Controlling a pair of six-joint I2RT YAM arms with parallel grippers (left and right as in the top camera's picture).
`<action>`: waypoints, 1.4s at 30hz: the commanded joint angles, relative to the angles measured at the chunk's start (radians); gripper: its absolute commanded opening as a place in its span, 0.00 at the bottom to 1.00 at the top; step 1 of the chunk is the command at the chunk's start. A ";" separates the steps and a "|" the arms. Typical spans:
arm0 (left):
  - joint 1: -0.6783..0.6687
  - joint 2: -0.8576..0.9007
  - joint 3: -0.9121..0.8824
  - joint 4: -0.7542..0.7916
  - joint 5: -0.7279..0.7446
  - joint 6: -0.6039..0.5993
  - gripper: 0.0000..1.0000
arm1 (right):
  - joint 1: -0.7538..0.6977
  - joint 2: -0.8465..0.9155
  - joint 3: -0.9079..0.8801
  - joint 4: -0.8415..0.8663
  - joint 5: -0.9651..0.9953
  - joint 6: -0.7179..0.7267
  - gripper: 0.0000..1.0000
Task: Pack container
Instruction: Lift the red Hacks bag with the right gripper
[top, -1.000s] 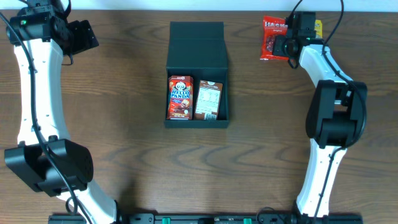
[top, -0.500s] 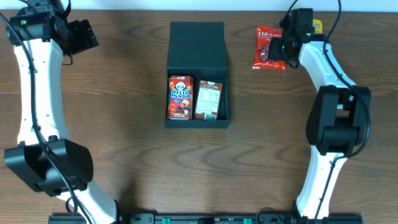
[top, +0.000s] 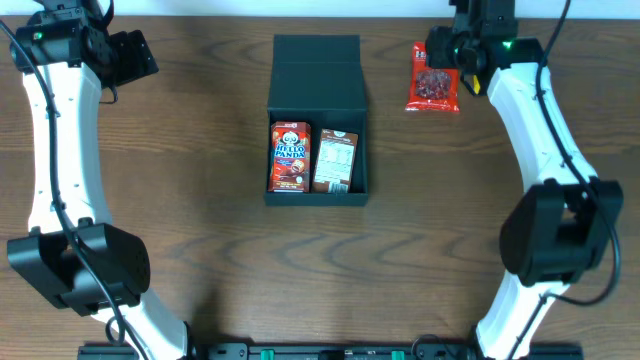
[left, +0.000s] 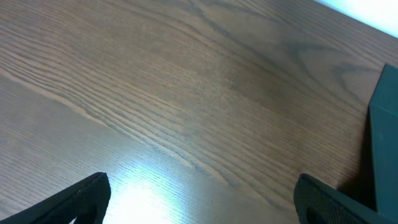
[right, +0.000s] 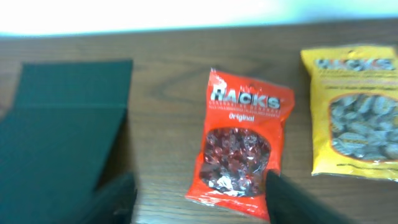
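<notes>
The container (top: 317, 120) lies at the table's middle with its flap lid folded open at the back. Inside stand a Hello Panda box (top: 290, 157) and a brown snack box (top: 335, 160) side by side. A red Hacks candy bag (top: 433, 77) lies flat on the wood to the container's right. My right gripper (top: 448, 55) hovers well above it, open. In the right wrist view the red bag (right: 241, 143) rests loose between and beyond the spread fingers (right: 305, 202). My left gripper (top: 125, 58) hangs wide open at the far left over bare wood, holding nothing.
A yellow Hacks bag (right: 356, 112) lies right of the red one near the table's back edge. The container's lid (right: 59, 143) fills the left of the right wrist view. The container's corner (left: 384, 137) shows at the right of the left wrist view.
My right gripper carried the red bag leftward toward the container, then opened and let it go on the table. The left arm has not moved.
</notes>
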 joint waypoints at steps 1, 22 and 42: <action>0.004 -0.003 0.015 -0.004 -0.017 -0.004 0.95 | -0.052 0.093 -0.002 -0.008 -0.080 -0.001 0.89; 0.004 -0.003 0.015 0.011 -0.017 -0.005 0.95 | -0.086 0.303 -0.002 0.083 -0.137 0.043 0.98; 0.004 -0.003 0.015 0.019 -0.017 -0.004 0.95 | -0.074 0.327 0.004 0.058 -0.129 0.044 0.07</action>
